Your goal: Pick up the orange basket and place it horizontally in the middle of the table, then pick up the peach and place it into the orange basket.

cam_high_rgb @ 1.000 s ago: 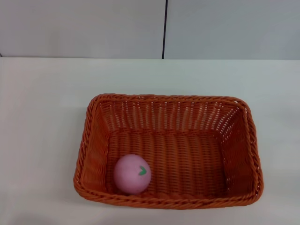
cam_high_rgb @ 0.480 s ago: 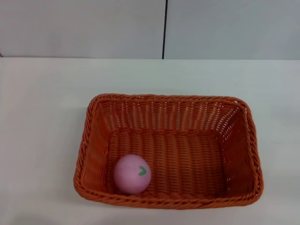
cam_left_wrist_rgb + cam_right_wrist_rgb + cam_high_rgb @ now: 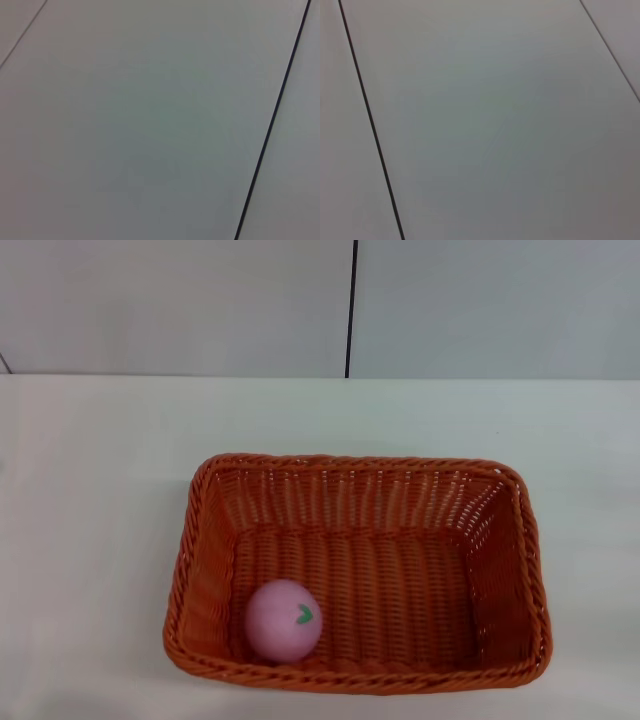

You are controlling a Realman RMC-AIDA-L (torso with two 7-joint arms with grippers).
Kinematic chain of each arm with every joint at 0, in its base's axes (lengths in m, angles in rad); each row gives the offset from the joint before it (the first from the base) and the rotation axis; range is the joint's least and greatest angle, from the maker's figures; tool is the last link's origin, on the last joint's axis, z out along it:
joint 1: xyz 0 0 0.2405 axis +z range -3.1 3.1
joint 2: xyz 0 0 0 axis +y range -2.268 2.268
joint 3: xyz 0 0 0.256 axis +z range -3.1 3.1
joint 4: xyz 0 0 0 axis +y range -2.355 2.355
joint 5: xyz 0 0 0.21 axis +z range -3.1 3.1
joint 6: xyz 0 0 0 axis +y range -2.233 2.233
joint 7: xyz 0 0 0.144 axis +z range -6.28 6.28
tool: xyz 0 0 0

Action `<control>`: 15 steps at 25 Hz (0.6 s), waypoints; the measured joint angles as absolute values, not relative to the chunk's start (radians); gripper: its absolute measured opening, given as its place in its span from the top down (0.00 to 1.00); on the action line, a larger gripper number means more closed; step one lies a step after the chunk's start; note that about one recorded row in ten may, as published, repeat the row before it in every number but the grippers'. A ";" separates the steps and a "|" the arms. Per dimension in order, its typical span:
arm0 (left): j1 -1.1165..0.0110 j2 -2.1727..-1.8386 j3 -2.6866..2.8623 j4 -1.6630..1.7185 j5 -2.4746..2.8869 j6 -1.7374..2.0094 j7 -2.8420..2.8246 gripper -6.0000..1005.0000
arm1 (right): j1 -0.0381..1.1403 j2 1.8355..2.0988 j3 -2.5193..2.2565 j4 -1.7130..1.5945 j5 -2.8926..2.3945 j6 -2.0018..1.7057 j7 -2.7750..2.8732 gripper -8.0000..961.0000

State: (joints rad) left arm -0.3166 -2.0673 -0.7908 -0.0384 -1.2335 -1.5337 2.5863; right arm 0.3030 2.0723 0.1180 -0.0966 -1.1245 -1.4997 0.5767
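Pale grey wall panels behind, split by a dark vertical seam at 12 o'clock; below them the plain white table across the whole head view. Orange basket set near the table's middle, long side running across, standing flat on its base with the open top up; reads as the horizontal placement the task asks for. Peach inside, resting on the woven floor at about 7 o'clock of the basket's interior, tucked close to the near wall and the left wall, green leaf mark facing up and toward 3 o'clock. Probably settled there because a round fruit rolls until a wall stops it. No arm or gripper anywhere in the head view. Both wrist views filled only with blank grey panelling and a dark seam, so both arms judged lifted clear and parked, pointed at the wall. Neither gripper itself visible; how wide or narrow each stands cannot be told. Judged from the layout: both steps done, nothing left to move.
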 joint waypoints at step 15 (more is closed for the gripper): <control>-0.317 -2.067 -0.791 -0.038 -1.233 -1.534 2.586 0.99 | 0.303 2.072 0.118 -0.097 -1.124 -1.500 0.577 0.99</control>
